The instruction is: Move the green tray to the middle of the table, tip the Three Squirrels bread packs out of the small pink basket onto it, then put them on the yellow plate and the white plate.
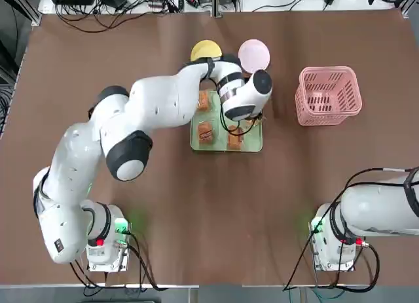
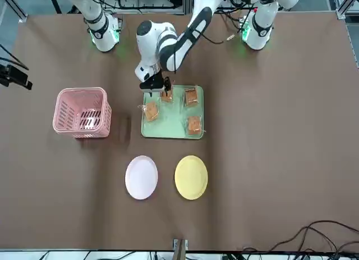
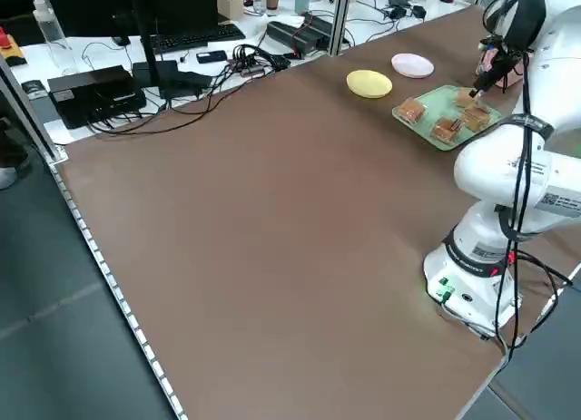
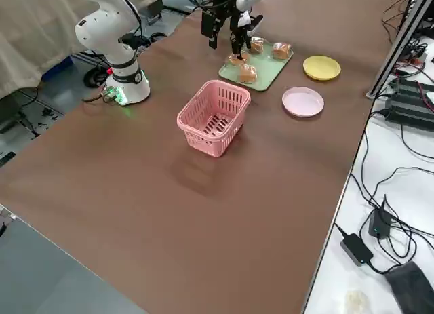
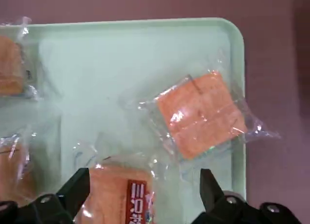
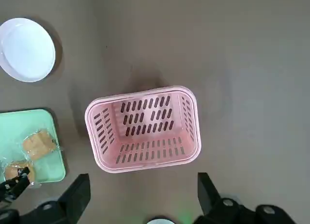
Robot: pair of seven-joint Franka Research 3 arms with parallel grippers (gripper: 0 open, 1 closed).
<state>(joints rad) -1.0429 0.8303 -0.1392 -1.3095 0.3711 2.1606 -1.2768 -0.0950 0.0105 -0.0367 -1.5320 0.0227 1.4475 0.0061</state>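
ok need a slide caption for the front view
Left end effector, open, above bread packs on the green tray; empty pink basket, white plate and yellow plate nearby.

Matt brown cloth over the table [image 1: 98, 48]; smooth pale-green plastic tray [image 5: 121, 50] bearing glossy, crinkled clear-film bread packs [image 5: 201, 112]; beside it, slotted pink plastic basket [image 6: 145, 129].

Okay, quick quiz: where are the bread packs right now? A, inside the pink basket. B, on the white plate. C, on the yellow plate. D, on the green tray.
D: the bread packs lie on the green tray, while the pink basket, yellow plate and white plate hold nothing.
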